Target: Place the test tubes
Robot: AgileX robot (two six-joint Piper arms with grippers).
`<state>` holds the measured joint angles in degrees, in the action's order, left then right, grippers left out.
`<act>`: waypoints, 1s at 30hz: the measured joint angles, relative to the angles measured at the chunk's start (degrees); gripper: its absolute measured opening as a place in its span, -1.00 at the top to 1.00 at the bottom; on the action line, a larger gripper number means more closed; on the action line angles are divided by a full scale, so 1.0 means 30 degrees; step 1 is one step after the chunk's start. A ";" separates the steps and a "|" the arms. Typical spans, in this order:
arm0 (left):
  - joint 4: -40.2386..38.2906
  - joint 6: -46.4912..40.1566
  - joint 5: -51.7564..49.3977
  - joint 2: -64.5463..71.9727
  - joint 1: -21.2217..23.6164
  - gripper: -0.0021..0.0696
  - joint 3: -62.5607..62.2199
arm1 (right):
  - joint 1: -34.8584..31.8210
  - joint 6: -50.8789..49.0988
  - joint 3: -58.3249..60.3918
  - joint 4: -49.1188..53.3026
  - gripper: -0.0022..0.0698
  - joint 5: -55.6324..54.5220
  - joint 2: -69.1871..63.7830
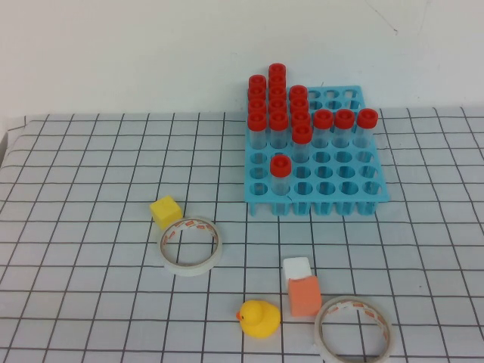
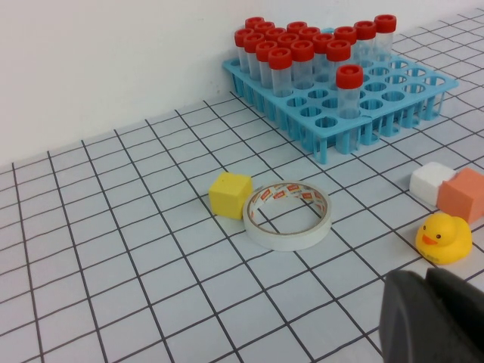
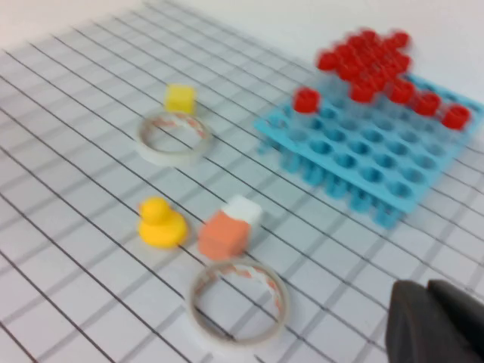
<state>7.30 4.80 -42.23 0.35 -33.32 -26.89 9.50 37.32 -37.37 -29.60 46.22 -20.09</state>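
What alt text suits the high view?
Blue rack at the table's far side holds red-capped tubes, one alone near its front. A duck, tape rolls and blocks lie nearer; left end effector and right end effector are out of view.

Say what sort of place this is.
Probably a robot test bench: blue rack of red-capped test tubes, gridded table, rubber duck. Left end effector and right end effector hover shut over the table's near side.

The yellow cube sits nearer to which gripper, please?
Left, probably. The left gripper, shut, sits past the adjacent tape roll from the yellow cube; the right gripper, shut, lies farther, beyond the duck.
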 joint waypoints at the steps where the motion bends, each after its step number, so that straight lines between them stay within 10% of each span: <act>1: 0.0000 0.0000 0.0000 0.0000 0.0000 0.95 0.0000 | 0.0000 -0.0514 0.0040 0.0654 0.94 0.0180 0.0277; 22: 0.0000 -0.0032 0.0000 0.0000 0.0000 0.95 0.0000 | -0.0043 -0.1767 1.1444 0.2100 0.94 -1.4299 0.6934; 30: 0.0000 -0.0032 0.0000 0.0000 0.0000 0.95 0.0000 | -0.3354 -0.8731 1.2954 0.7497 0.94 -1.4711 0.6934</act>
<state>7.30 4.70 -42.23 0.35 -33.32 -26.89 -0.56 11.13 1.50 -7.10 2.09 0.71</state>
